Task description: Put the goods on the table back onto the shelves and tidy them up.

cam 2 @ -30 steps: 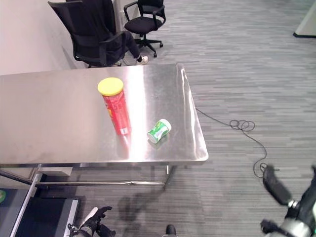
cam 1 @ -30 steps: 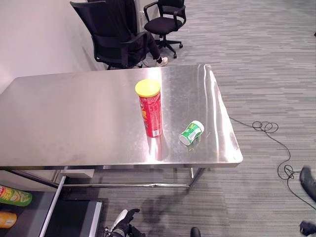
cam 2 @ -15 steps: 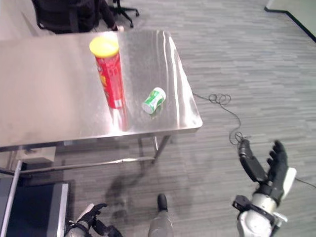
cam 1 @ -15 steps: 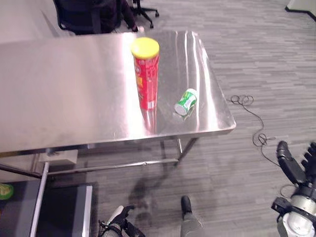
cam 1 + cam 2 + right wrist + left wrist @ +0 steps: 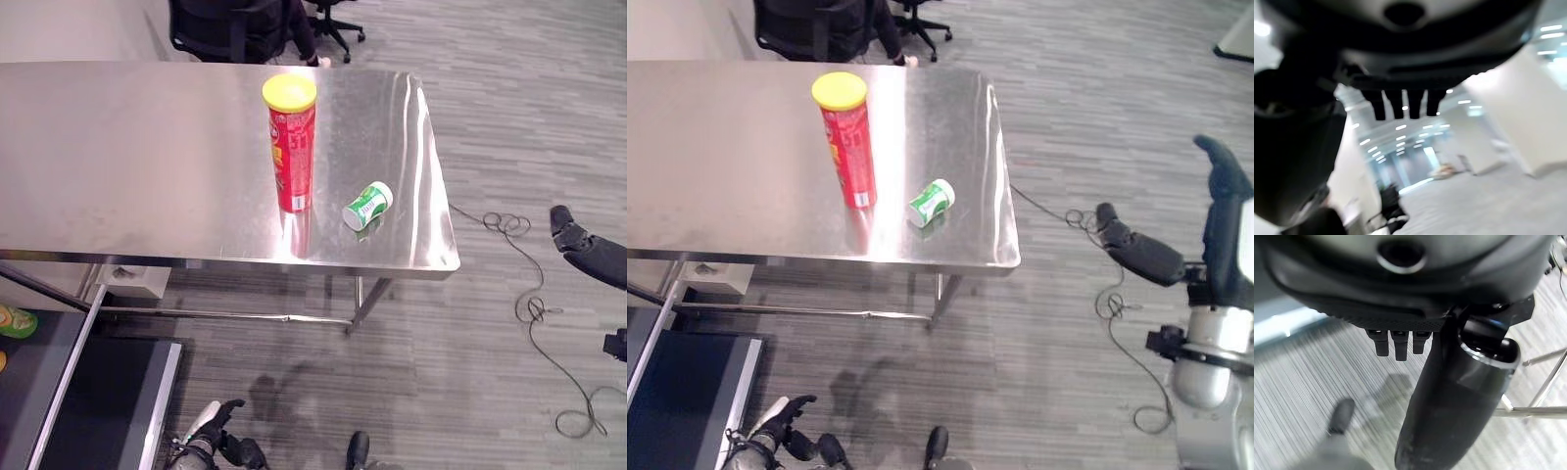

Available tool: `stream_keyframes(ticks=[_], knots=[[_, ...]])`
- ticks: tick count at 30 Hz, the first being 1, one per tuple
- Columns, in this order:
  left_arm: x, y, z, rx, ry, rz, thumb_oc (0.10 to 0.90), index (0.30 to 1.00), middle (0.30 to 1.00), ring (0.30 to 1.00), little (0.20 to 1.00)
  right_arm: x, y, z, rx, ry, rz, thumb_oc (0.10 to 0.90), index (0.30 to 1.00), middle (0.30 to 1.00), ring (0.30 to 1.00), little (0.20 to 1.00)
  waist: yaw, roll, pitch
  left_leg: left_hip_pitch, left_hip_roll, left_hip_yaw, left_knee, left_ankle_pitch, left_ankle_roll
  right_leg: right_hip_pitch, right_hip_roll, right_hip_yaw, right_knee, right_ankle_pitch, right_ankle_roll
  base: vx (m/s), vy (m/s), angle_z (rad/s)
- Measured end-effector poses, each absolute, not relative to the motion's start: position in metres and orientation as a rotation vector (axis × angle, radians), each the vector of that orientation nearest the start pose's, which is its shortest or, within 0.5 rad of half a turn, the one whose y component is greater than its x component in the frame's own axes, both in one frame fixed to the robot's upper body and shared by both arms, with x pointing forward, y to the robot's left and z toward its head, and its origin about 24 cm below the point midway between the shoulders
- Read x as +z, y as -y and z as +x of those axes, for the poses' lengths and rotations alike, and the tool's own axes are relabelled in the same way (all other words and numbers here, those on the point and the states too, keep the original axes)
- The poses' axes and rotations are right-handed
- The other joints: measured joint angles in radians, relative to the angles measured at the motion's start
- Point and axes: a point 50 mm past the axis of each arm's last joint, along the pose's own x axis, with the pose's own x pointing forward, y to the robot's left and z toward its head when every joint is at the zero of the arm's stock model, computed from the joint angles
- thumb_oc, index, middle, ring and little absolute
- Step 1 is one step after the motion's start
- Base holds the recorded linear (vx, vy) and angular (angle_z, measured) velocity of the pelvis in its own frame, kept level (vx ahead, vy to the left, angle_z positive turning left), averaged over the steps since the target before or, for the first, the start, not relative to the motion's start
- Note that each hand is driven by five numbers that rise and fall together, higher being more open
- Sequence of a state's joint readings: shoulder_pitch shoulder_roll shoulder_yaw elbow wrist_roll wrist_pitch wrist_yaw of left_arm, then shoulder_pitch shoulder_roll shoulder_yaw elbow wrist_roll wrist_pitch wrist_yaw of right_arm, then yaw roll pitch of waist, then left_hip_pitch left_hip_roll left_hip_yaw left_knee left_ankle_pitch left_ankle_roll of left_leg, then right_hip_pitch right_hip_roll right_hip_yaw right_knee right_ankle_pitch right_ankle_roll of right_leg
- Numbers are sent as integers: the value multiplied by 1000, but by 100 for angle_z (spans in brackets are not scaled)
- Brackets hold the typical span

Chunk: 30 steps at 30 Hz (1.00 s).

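A tall red can with a yellow lid [image 5: 292, 147] stands upright on the steel table [image 5: 118, 166], near its right end. A small green bottle with a white cap [image 5: 367, 206] lies on its side just right of the can, close to the table's front edge. My left hand [image 5: 211, 446] hangs low over the floor in front of the table, its fingers relaxed and holding nothing. Off the table's right end, my right hand [image 5: 1220, 230] is raised above the floor with its fingers straight, its thumb [image 5: 1138, 253] spread, and nothing in it.
Black office chairs [image 5: 230, 24] stand behind the table's far edge. A dark shelf [image 5: 59, 392] sits low at the left, with a green packet [image 5: 15, 321] on it. Grey carpet lies to the right of the table and in front of it.
The camera has shifted. My right hand has risen higher at the right of the view. The can and the bottle keep their places on the table.
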<state>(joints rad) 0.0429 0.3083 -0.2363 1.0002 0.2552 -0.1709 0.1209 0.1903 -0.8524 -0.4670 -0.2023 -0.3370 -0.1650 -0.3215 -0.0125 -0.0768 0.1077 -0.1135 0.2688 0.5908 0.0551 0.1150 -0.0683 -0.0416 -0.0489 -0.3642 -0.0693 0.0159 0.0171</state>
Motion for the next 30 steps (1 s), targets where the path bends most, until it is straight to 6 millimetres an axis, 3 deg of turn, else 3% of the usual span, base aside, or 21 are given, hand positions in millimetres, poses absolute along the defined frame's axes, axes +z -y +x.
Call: stream_keyframes(ticks=[2, 3, 4, 5, 6, 7, 10, 12, 13, 15, 17, 19, 20, 21, 22, 24, 27, 28, 29, 30], knots=[[-136, -241, 125, -107, -877, 647, 800, 900, 900, 900, 900, 212, 326, 204, -479, 505, -1270, 800, 900, 900, 900, 900, 1, -66, -10, -39, -8, -5, 31, -39, -17, 23, -9, 6, -22, 2, -6, -62, -109, 18], [-134, -243, 127, -99, -869, 642, 800, 900, 900, 900, 900, 216, 326, 207, -467, 522, -1286, 800, 900, 900, 900, 900, 0, -74, -11, -54, -21, -12, 12, -34, -16, 34, -3, 13, -22, 3, -7, -76, -128, 13], [-136, -239, 124, -102, -870, 625, 800, 900, 900, 900, 900, 223, 325, 212, -449, 541, -1302, 800, 900, 900, 900, 900, 8, -57, -19, -52, -38, -15, -38, 27, 11, 57, 28, 12, -22, 0, -5, -79, -137, 9], [-135, -243, 122, -97, -874, 633, 800, 900, 900, 900, 900, 217, 322, 217, -417, 533, -1292, 800, 900, 900, 900, 900, 3, -76, -31, -28, -40, -3, -59, 29, 9, 68, 27, 9, -23, -6, 1, -51, -119, 1], [-135, -243, 122, -97, -874, 633, 800, 900, 900, 900, 900, 217, 322, 217, -417, 533, -1292, 800, 900, 900, 900, 900, 3, -76, -31, -28, -40, -3, -59, 29, 9, 68, 27, 9, -23, -6, 1, -8, -45, 7], [-134, -254, 118, -76, -893, 649, 800, 900, 900, 900, 900, 213, 315, 228, -273, 494, -1354, 800, 900, 900, 900, 900, 1, -107, -46, -13, -52, -13, -69, 32, 12, 82, 26, 8, -24, -8, 5, -8, -63, 11], [-132, -261, 118, -63, -901, 664, 800, 900, 900, 900, 900, 212, 305, 235, -113, 479, -1403, 800, 900, 900, 900, 900, 12, -121, -54, -4, -62, -29, -76, 33, 13, 92, 23, 8, -23, -20, 20, -58, -99, 12], [-129, -265, 123, -43, -893, 657, 800, 900, 900, 900, 900, 204, 298, 248, -27, 445, -1336, 800, 900, 900, 900, 900, 37, -131, -42, -27, -60, -82, -6, 31, 13, 104, 12, 8, -23, -29, 26, 0, 10, 19], [-128, -258, 133, -49, -868, 641, 800, 900, 900, 900, 900, 206, 300, 254, 7, 420, -1333, 800, 900, 900, 900, 900, 38, -103, -20, -39, -62, -102, 16, 30, 12, 128, 6, -30, -23, -35, 27, 62, 87, 59], [-130, -245, 138, -89, -847, 633, 800, 900, 900, 900, 900, 215, 305, 258, 14, 398, -1339, 800, 900, 900, 900, 900, 33, -45, 2, -38, -61, -88, -4, 6, 7, 129, 16, -43, -23, -55, 27, 136, 155, 49], [-135, -241, 130, -89, -878, 602, 800, 900, 900, 900, 900, 206, 310, 265, 54, 322, -1298, 800, 900, 900, 900, 900, 44, -25, 9, -17, -94, -81, -26, -13, 26, 113, -8, -35, 13, -61, 41, 163, 175, -3], [-142, -234, 124, -75, -923, 558, 800, 900, 900, 900, 900, 188, 323, 267, 80, 177, -1252, 800, 900, 900, 900, 900, 20, -3, 21, 33, -146, -39, -34, -81, 91, 53, -75, -46, 212, -112, 101, 151, 175, 3], [-142, -232, 123, -78, -926, 552, 800, 900, 900, 900, 900, 179, 323, 268, 102, 134, -1232, 800, 900, 900, 900, 900, 1, 18, 27, 82, -163, -31, -104, -59, 88, -19, -117, -47, 406, -121, 115, 119, 157, -5], [-143, -236, 120, -72, -940, 557, 800, 900, 900, 900, 900, 173, 320, 268, 130, 117, -1230, 800, 900, 900, 900, 900, -9, 22, 29, 108, -174, -31, -123, -54, 94, -71, -163, -40, 550, -123, 124, 105, 72, -1], [-142, -241, 120, -65, -943, 571, 800, 900, 900, 900, 900, 169, 316, 268, 158, 111, -1231, 800, 900, 900, 900, 900, -22, 5, 40, 138, -200, -31, -141, -58, 103, -128, -222, -36, 707, -102, 156, 75, 36, 13], [-139, -248, 123, -84, -941, 623, 800, 900, 900, 900, 900, 166, 310, 266, 192, 121, -1226, 800, 900, 900, 900, 900, -60, -12, 53, 159, -220, -66, -146, -65, 113, -216, -247, 84, 877, -89, 213, 16, -8, 43], [-132, -256, 132, -75, -901, 649, 800, 900, 900, 900, 900, 171, 297, 266, 241, 185, -1226, 800, 900, 900, 900, 900, -43, -23, 50, 163, -222, -61, -145, -77, 130, -204, -213, 55, 733, -90, 211, 101, -297, 21], [-133, -254, 133, -68, -901, 636, 800, 900, 900, 900, 900, 171, 298, 264, 244, 193, -1220, 800, 900, 900, 900, 900, -21, 0, 55, 164, -214, -108, -145, -93, 127, -185, -209, 43, 677, -121, 197, 240, -673, 17], [-134, -249, 135, -54, -897, 601, 800, 900, 900, 900, 900, 173, 303, 261, 206, 212, -1194, 800, 900, 900, 900, 900, -8, 20, 57, 163, -214, -164, -142, -96, 107, -182, -225, 85, 674, -179, 202, 146, -343, 54], [-134, -236, 143, -77, -875, 583, 800, 900, 900, 900, 900, 175, 314, 245, 151, 195, -1192, 800, 900, 900, 900, 900, -22, 44, 43, 140, -215, -213, -129, -96, 102, -128, -221, 163, 493, -191, 198, 77, -210, 127]])
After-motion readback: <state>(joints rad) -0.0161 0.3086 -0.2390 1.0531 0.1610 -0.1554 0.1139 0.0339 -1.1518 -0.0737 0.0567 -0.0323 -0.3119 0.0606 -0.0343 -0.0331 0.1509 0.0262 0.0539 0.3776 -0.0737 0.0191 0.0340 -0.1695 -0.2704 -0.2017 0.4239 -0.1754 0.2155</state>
